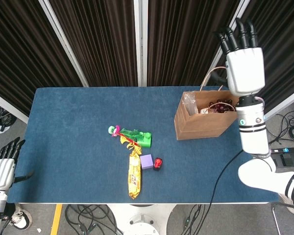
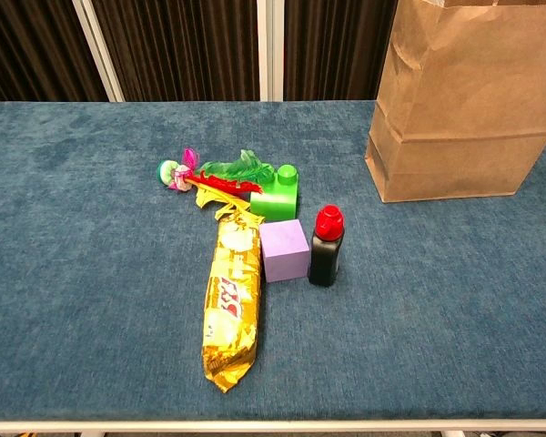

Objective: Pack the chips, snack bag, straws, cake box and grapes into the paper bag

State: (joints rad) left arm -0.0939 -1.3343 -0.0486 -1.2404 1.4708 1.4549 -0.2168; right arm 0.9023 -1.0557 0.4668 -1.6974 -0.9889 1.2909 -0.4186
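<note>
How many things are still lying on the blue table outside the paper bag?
5, clustered mid-table: feathered toy, green block, purple cube, small black bottle, yellow snack bag. None seem hidden.

Red lettering on snack bag [image 2: 229, 305], unreadable.

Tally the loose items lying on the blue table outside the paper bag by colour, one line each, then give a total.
Yellow: 1, the snack bag
Purple: 1, the cube
Green: 1, the block
Black with red cap: 1, the small bottle
Multicoloured: 1, the feathered toy
Total: 5
</note>
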